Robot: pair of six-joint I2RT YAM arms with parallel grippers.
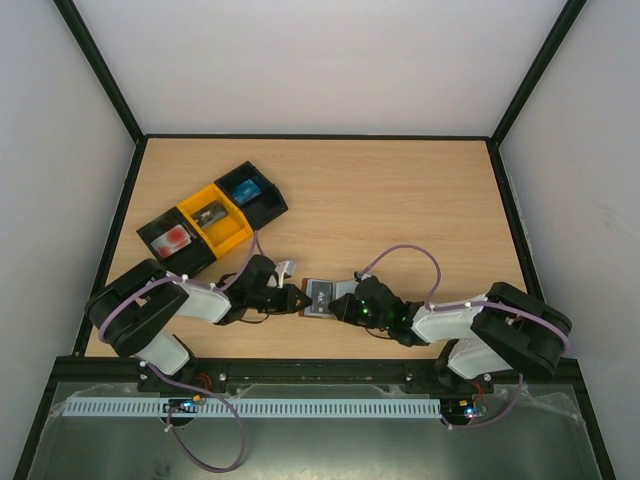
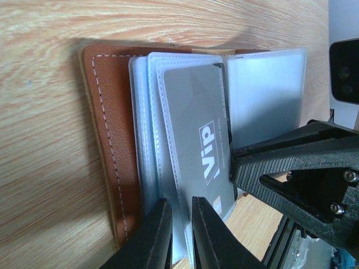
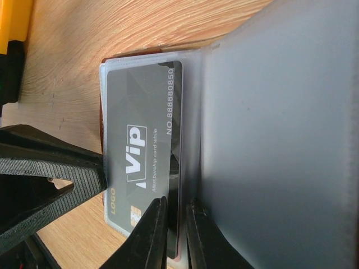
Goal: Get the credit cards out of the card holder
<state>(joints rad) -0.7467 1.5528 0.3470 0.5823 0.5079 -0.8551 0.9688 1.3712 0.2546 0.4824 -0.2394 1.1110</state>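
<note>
Two arms meet low in the middle of the counter (image 1: 400,200) in the top view. Our left hand (image 1: 297,298) and our right hand (image 1: 345,305) sit on either side of the card holder (image 1: 322,295), which lies open between them. From up here we cannot tell how wide the hands are. Up and to the left, three trays stand in a row. A pale card (image 1: 175,238) with a red patch lies in one black tray. A dark card (image 1: 211,214) lies in the yellow tray (image 1: 228,232), and a blue card (image 1: 244,188) lies in the other black tray.

From the left wrist, we see the card holder (image 2: 109,129) lying flat on the wood, with its brown cover on the left and clear sleeves (image 2: 146,140) fanned over it. A grey card (image 2: 196,123) marked "Vip" sits on top. Our left hand (image 2: 180,210) is narrow and not yet closed on the near edge of the sleeves. One right finger (image 2: 291,168) touches the card's side.

From the right wrist, the grey card (image 3: 140,129) fills the middle. Our right hand (image 3: 175,210) is narrow and not closed on the card's near edge. One left finger (image 3: 56,168) touches its other side.
</note>
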